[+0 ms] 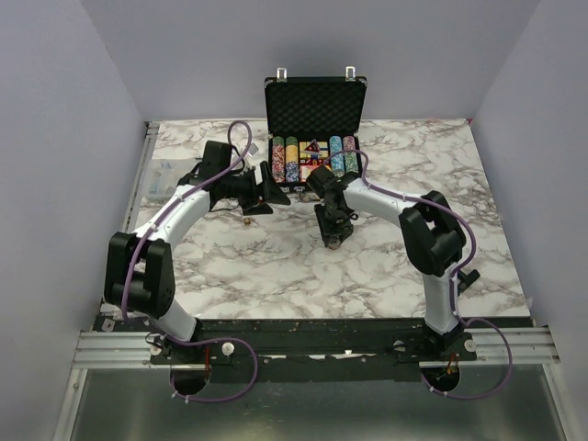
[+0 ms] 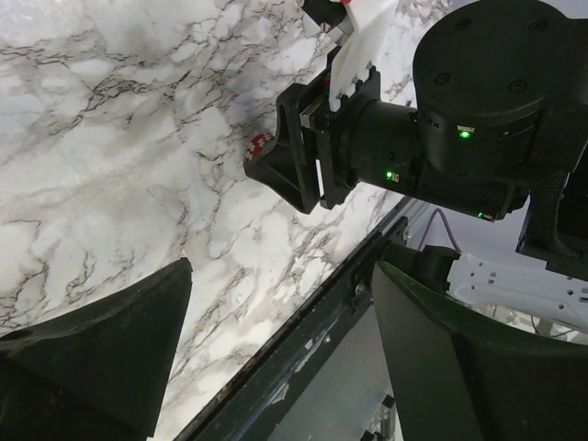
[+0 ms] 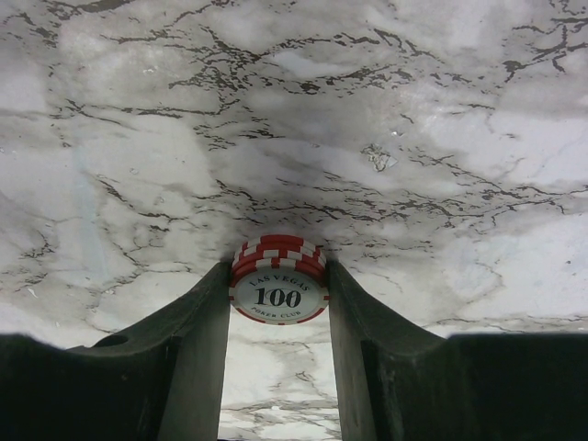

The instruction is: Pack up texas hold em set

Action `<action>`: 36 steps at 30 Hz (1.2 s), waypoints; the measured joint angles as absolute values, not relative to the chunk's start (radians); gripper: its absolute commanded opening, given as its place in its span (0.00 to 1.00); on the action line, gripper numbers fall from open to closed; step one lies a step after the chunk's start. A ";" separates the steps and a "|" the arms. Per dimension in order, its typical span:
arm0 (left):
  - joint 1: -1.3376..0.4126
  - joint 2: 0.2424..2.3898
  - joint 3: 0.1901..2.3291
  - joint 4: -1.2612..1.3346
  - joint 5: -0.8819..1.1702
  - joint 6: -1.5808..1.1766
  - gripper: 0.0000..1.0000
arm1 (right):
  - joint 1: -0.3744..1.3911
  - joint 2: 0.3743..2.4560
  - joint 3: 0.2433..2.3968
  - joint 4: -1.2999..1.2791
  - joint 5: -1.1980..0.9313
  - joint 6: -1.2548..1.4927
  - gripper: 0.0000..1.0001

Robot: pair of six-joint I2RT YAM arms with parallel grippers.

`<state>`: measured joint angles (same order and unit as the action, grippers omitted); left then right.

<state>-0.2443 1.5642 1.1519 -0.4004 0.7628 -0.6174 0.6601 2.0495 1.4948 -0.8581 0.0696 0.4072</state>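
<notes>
Right gripper (image 3: 278, 276) clamped on red-white 100 chip stack (image 3: 278, 296), lower centre of frame. Left gripper (image 2: 283, 276) wide apart, holding nothing. Briefcase (image 1: 315, 110) open, upper centre.

The red-and-white chip (image 3: 278, 283) reads "LAS VEGAS", "100" and "POKER CLUB" on its face.

Top view looks down from above the near edge of the table (image 1: 276, 266) toward the case (image 1: 315, 101). Left wrist view, well above the table, shares the right gripper (image 2: 266, 156) with it; right wrist view is closest, facing chips (image 3: 278, 280).
</notes>
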 measured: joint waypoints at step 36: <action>-0.260 1.813 1.120 -0.012 1.143 -0.917 0.49 | 0.797 1.862 1.612 -0.929 -0.006 0.259 0.00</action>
<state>-0.2604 1.8130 1.1198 -0.0120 1.1431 -0.9173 0.7975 1.8622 1.6123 -0.9295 -0.0059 0.2592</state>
